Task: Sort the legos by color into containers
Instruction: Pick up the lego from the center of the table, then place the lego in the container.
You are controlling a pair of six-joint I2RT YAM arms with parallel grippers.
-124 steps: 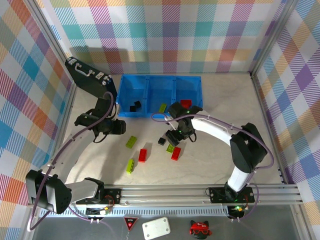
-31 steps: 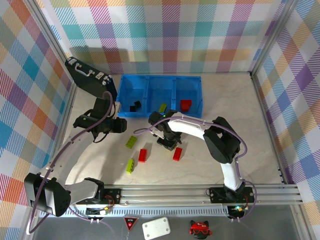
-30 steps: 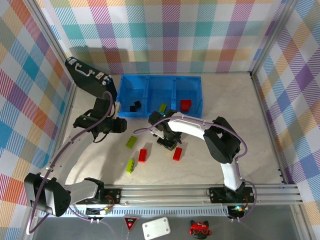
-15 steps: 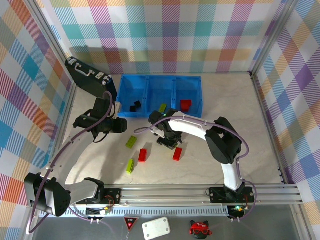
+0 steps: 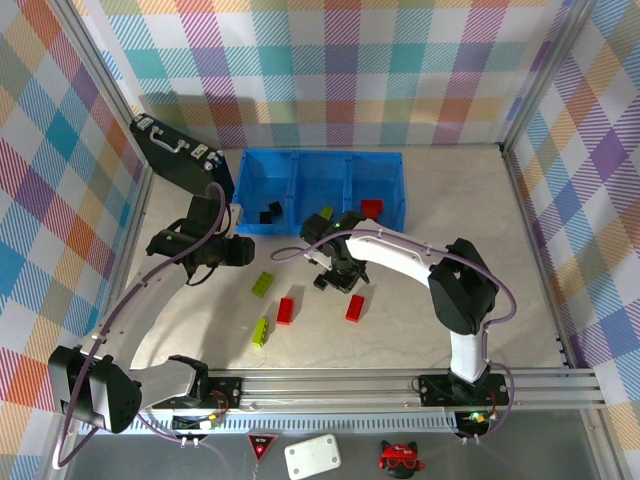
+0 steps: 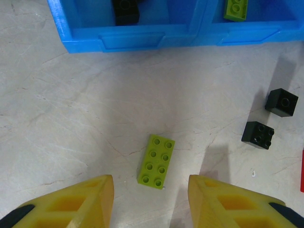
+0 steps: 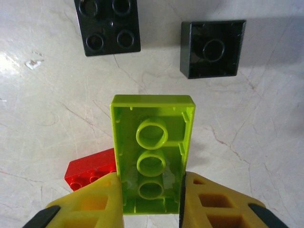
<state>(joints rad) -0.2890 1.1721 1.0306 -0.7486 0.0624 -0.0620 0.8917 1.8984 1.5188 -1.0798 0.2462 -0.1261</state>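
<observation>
Right wrist view: we see a lime-green lego [image 7: 153,159] squeezed between the two yellow fingers [image 7: 95,202] of the right gripper [image 7: 152,194]. Its hollow side faces us, and it is held up above the table [image 7: 266,142]. Down on the table past it sit one black lego [image 7: 110,26] and another black lego [image 7: 213,48], a little apart. A red lego [image 7: 90,175] peeks out from behind the green one.

In the top view, this grip is just near of the blue containers [image 5: 320,153], by the middle bin. The left bin holds two black bricks [image 5: 268,212], the middle one a green brick [image 5: 326,214], and the right one a red brick [image 5: 371,208].

The left gripper [image 5: 242,252] hangs to the left, near the left bin. In the left wrist view its fingers stand apart with nothing between them. A loose green lego [image 6: 156,160] lies on the table under the gap. A black briefcase [image 5: 180,160] sits at the far left.
</observation>
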